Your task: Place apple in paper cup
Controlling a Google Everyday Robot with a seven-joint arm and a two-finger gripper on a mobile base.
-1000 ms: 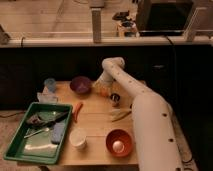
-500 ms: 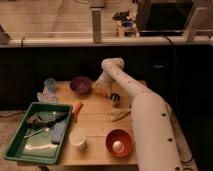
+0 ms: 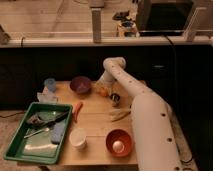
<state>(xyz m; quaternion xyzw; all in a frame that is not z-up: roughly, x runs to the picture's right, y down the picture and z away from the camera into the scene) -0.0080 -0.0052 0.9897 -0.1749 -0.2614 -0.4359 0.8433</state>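
Note:
The apple is a small orange-yellow fruit at the back of the wooden table, just right of the purple bowl. My gripper hangs from the white arm right at the apple, partly covering it from above. The paper cup is white and stands upright near the table's front edge, beside the green tray, well apart from the gripper.
A green tray with utensils and a sponge fills the front left. An orange bowl holding a white ball sits front centre. A carrot, a bluish cup, a small dark object and a pale long piece lie around.

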